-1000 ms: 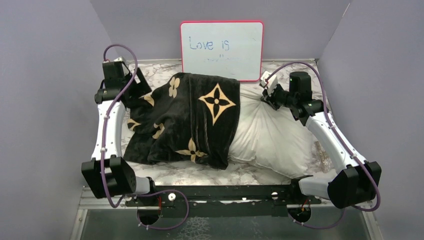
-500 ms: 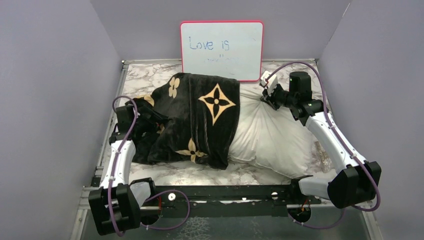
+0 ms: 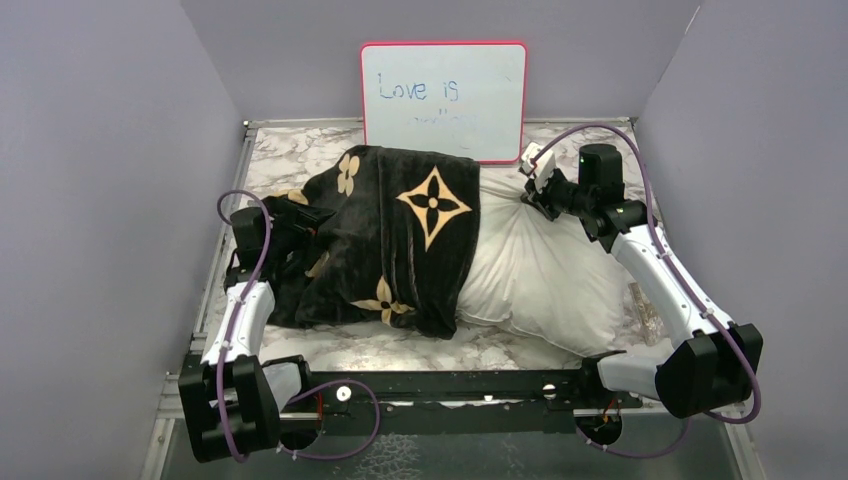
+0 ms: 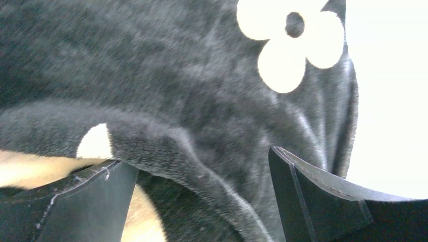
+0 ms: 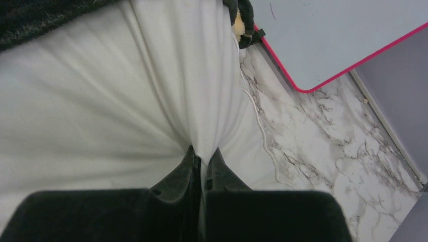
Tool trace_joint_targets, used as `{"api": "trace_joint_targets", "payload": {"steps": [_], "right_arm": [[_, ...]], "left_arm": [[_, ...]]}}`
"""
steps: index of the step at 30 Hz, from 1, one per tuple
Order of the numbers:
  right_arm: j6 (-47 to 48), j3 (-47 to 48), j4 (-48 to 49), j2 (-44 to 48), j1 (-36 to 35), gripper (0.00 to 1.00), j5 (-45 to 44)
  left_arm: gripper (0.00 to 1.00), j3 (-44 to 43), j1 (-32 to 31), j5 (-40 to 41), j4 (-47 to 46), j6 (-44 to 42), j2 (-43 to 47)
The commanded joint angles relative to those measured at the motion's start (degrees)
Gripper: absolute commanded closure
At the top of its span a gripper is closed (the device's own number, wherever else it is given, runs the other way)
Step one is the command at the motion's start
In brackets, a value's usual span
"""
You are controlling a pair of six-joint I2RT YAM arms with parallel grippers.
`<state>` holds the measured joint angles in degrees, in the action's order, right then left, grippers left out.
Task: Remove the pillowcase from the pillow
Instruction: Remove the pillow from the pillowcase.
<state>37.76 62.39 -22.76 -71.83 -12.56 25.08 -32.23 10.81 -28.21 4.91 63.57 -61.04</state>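
The left gripper (image 4: 199, 160) is standing wide open, and a raised fold of the pillowcase (image 3: 385, 235) is lying between its jaws without being pinched. The right gripper (image 5: 203, 160) is clamping shut on a gathered pleat of the pillow (image 3: 545, 270) at its far right corner. The pillow is lying with its long axis running left to right across the marble table (image 3: 300, 150). Its left half is sitting inside the black sleeve and its right half is showing bare white. So the pillowcase is lying directly ahead of the left jaws, and the left arm is much the nearer to it. The sleeve's open hem is lying in plain view across the middle of the pillow, and the left wrist view is too close and washed out to show which layer is sitting between the fingers.
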Motion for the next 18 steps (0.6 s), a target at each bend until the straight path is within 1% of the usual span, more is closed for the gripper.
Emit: {"api": "trace_joint_targets", "payload": {"steps": [1,2,3,5,7,8,10,11,12,15,18], "right_arm": [[2.0,-0.8,4.4,2.1,1.3,0.99,-2.9],[2.0,-0.8,4.4,2.1,1.2,0.99,-2.8],[2.0,-0.7,4.2,2.0,1.2,0.99,-2.6],[2.1,-0.7,4.1,2.0,1.2,0.99,-2.6],[2.1,-0.6,4.2,1.9,1.2,0.99,-2.7],[2.1,-0.7,4.2,1.9,1.2,0.99,-2.9],[2.2,-1.1,4.6,2.1,1.2,0.99,-3.9],[2.2,-1.4,4.9,2.2,1.2,0.99,-4.8],[2.3,-1.8,5.3,2.5,1.2,0.99,-5.5],[2.6,-2.8,6.4,3.1,1.2,0.99,-7.9],[3.0,-3.1,6.8,3.2,1.2,0.99,-8.9]], "left_arm": [[0.01,0.6,0.1,0.8,-12.8,5.3,-1.1],[0.03,0.4,0.1,-0.4,-13.5,5.1,-2.1],[0.09,0.1,0.1,-2.0,-13.7,4.1,-3.5],[0.29,-0.7,0.1,-5.9,-14.1,1.4,-7.1],[0.46,-1.4,0.1,-9.7,-13.8,-1.6,-9.7],[0.56,-2.0,0.2,-10.6,-12.8,-3.5,-10.4],[0.79,-3.2,0.2,-10.4,-10.1,-7.3,-10.1],[0.96,-4.3,0.6,-8.4,-7.9,-9.2,-9.3],[1.00,-5.9,1.2,-6.0,-3.7,-11.6,-8.2],[1.00,-14.3,4.4,2.7,9.2,-20.2,-5.9],[1.00,-22.3,10.6,9.6,19.1,-26.4,-4.8]]}}
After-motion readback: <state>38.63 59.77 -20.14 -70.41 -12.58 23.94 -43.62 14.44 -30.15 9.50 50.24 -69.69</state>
